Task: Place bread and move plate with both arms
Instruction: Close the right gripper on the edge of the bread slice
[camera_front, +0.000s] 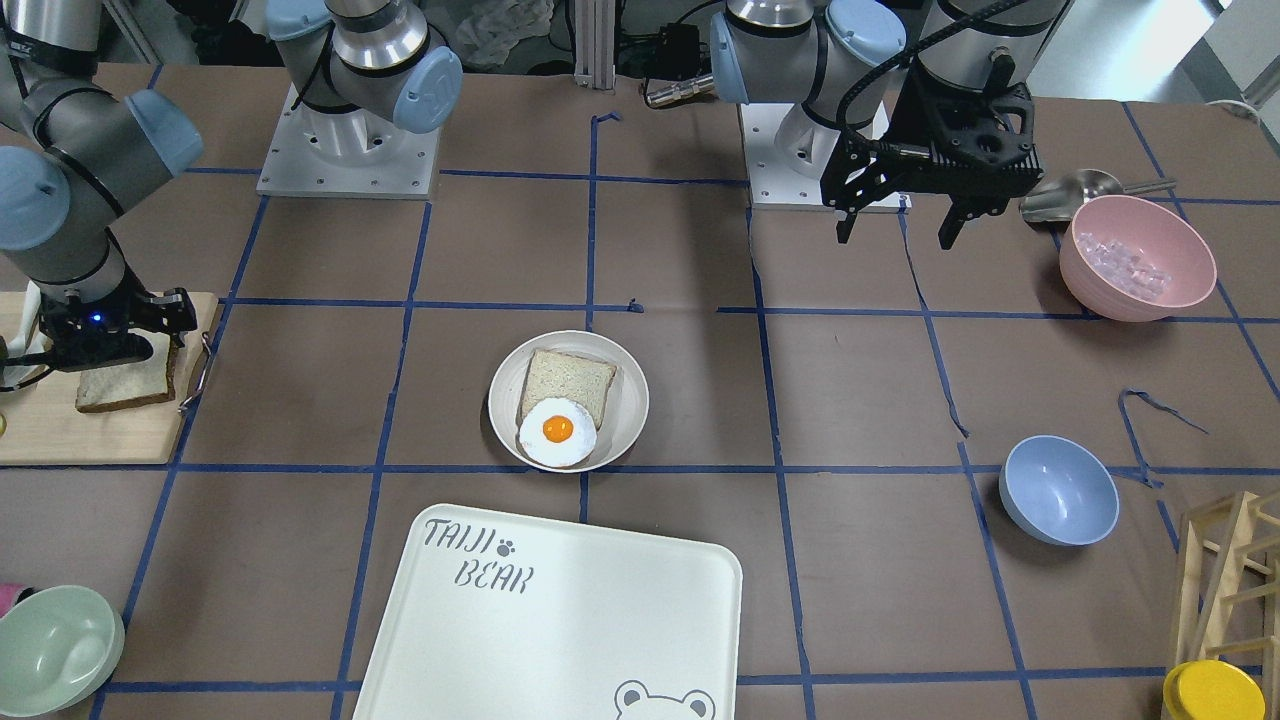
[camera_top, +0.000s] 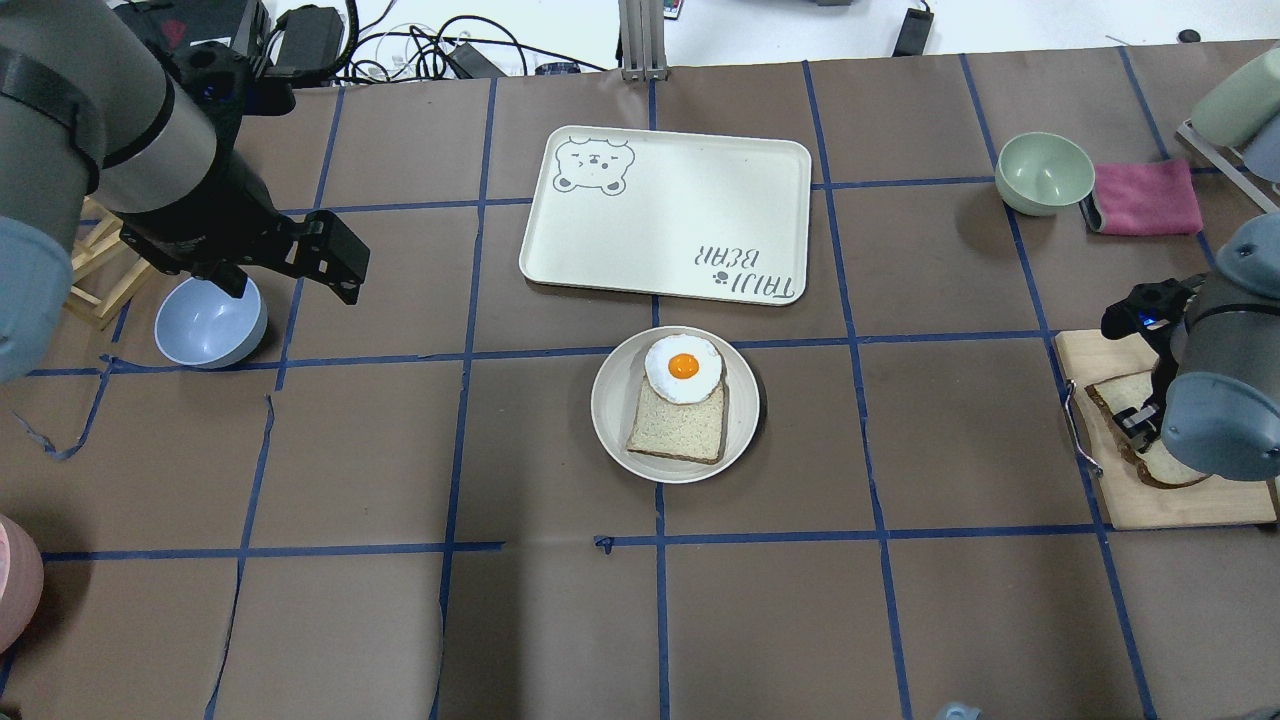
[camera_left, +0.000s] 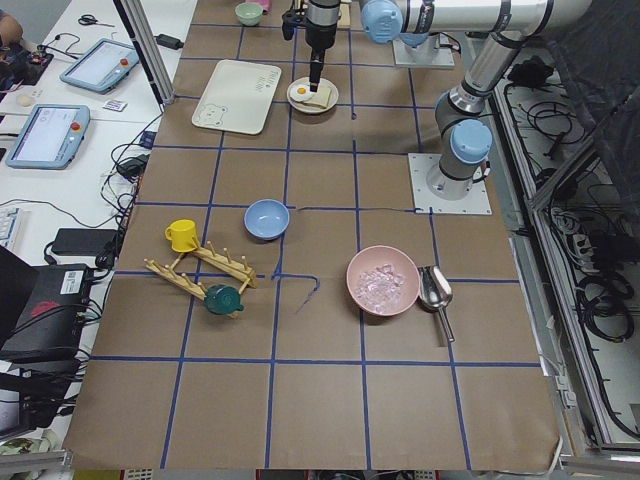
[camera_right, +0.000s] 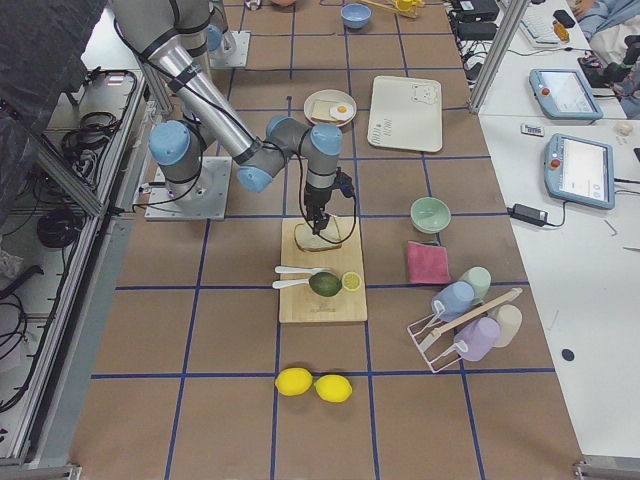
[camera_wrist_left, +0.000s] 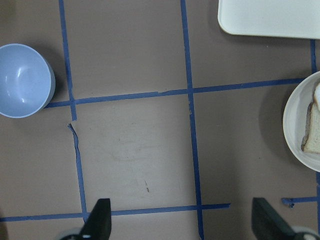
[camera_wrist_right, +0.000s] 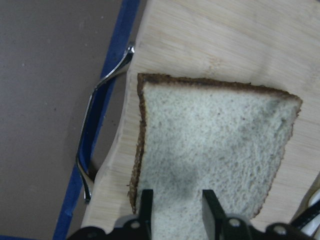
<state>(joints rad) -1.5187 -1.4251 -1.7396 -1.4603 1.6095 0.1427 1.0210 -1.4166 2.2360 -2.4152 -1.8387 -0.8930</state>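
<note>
Your right pincer (camera_wrist_right: 177, 200), well open over the bread (camera_wrist_right: 215, 135) at the right edge of the counter (camera_top: 1000, 600), not yet gripping, could tear the soft slice.

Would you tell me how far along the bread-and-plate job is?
Done: nothing yet; the plate already holds another slice and a fried egg. In hand: the right gripper is just above the bread on the cutting board; it has not gripped yet. Remaining: putting the bread on the plate, then moving the plate with both arms; the left gripper hangs open, away from it.
</note>
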